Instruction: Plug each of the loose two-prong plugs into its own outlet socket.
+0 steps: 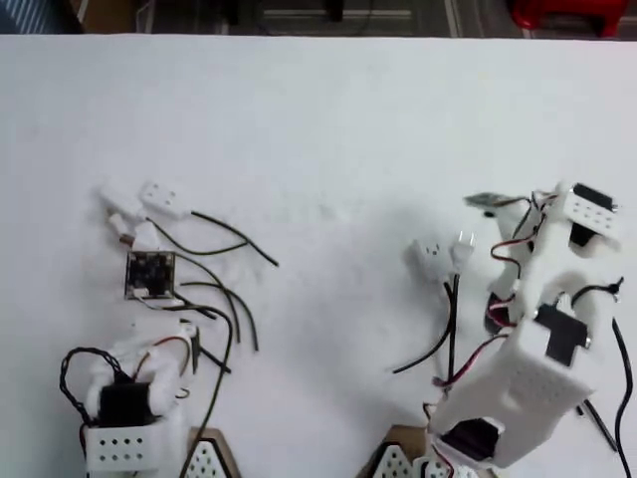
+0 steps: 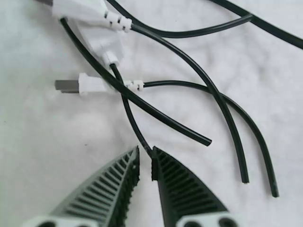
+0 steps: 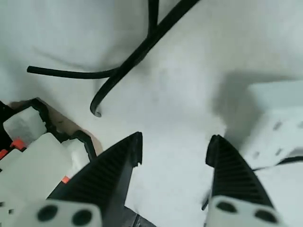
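A white two-prong plug (image 2: 78, 85) lies on the table ahead of my left gripper (image 2: 145, 161), its metal prongs bare. A second white plug (image 2: 83, 8) lies farther off. The left gripper is slightly open, and a black cable (image 2: 129, 115) runs from the plugs to just under its tips. In the high view the left arm (image 1: 124, 403) sits folded at the near left, with a white outlet socket (image 1: 162, 199) and a loose plug (image 1: 121, 227) beyond it. Another white socket (image 1: 429, 255) has a plug (image 1: 463, 247) beside it at centre right. My right gripper (image 3: 175, 142) hangs open over bare table.
The left arm's black square camera board sits above several loose black cables (image 1: 234, 299). Two cable ends (image 3: 97, 112) lie ahead of the right gripper. The right arm (image 1: 537, 368) stands folded at the near right. Wooden base plates (image 1: 398, 443) sit at the front edge.
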Controlling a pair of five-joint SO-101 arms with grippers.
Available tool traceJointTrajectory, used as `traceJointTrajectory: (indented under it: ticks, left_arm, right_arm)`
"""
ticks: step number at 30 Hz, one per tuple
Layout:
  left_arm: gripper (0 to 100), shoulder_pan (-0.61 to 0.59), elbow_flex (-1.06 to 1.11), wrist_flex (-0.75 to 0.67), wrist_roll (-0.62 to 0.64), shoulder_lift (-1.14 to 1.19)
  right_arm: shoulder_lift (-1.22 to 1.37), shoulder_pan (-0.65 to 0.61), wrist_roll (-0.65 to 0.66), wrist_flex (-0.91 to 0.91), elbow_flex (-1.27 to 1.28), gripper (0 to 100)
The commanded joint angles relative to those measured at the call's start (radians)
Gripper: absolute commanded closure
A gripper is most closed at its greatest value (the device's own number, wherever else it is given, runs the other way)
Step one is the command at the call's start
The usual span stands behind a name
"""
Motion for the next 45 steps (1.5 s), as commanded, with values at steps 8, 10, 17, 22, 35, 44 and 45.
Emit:
traceJointTrajectory:
  ticks: [8, 10, 17, 22, 35, 44, 45]
  left_arm:
    - [93, 0.007, -0.003, 0.002, 0.005, -0.004]
    - [93, 0.007, -0.003, 0.002, 0.005, -0.004]
    - [93, 0.007, -0.003, 0.002, 0.005, -0.004]
    - [93, 0.007, -0.003, 0.002, 0.005, -0.004]
    - [93, 0.007, -0.003, 0.002, 0.005, -0.004]
    - [93, 0.007, -0.003, 0.002, 0.005, -0.004]
    - [93, 0.007, -0.003, 0.002, 0.005, -0.004]
  right_arm:
    - [-0.283, -0.019, 0.011, 0.004, -0.002, 76.9]
    - [-0.291, -0.016, 0.011, 0.004, 0.0, 76.9]
    - [-0.189, -0.012, 0.012, -0.067, 0.003, 76.9]
    - [-0.068, 0.001, 0.012, -0.154, -0.002, 76.9]
    - [-0.024, 0.157, 0.196, -0.219, -0.043, 77.4]
    - [-0.024, 0.174, 0.19, -0.216, -0.034, 88.6]
    - [-0.024, 0.171, 0.19, -0.214, -0.034, 84.1]
